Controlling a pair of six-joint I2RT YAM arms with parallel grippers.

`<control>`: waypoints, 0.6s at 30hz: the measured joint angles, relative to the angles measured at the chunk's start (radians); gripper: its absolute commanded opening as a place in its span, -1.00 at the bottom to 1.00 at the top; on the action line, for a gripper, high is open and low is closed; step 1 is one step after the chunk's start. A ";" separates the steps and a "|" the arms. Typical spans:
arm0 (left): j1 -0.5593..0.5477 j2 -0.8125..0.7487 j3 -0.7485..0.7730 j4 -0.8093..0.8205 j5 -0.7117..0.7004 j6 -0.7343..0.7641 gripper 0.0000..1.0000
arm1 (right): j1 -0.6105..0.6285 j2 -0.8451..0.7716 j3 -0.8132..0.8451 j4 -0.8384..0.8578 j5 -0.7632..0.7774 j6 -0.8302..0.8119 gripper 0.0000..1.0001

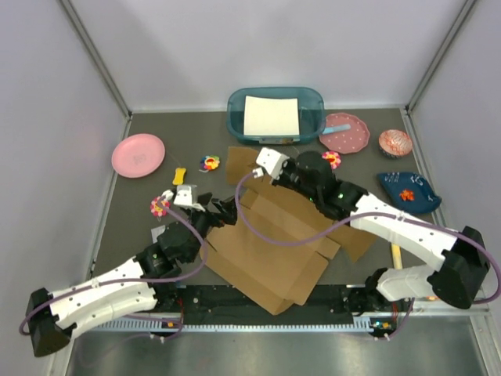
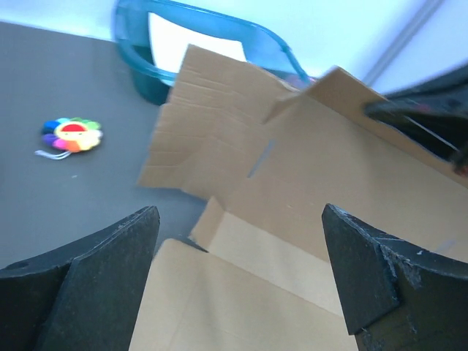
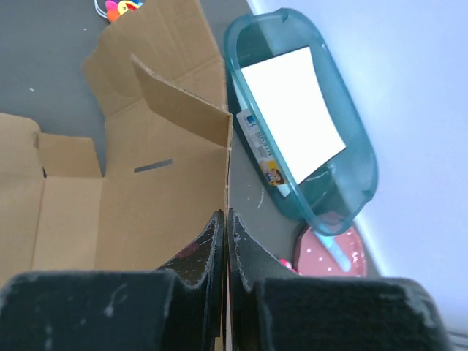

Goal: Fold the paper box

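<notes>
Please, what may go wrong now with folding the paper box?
1. Only the right pincer grips the paper box, by one thin raised flap; pulling may tear or bend it.
2. The left pincer is open above the box, so the sheet may slide.
3. The teal bin stands close beside that flap and may be hit.

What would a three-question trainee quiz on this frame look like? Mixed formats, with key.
1. Short answer: which tool pinches the upright panel of the paper box?
2. Multiple choice: what lies in the teal bin? A) white sheet B) pink plate C) flower toy
3. True or false: the left tool is clamped on the box.

Key: 1) the right tool, shut on the panel's edge. 2) A. 3) False; it is open above the cardboard and holds nothing.
</notes>
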 measured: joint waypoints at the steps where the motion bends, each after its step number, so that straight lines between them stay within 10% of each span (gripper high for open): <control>1: 0.005 -0.014 -0.013 0.003 -0.029 -0.008 0.98 | 0.021 -0.010 -0.017 0.020 0.021 -0.031 -1.00; 18: 0.245 0.225 0.064 -0.053 -0.132 -0.201 0.98 | 0.226 0.011 -0.271 0.342 0.371 -0.295 -1.00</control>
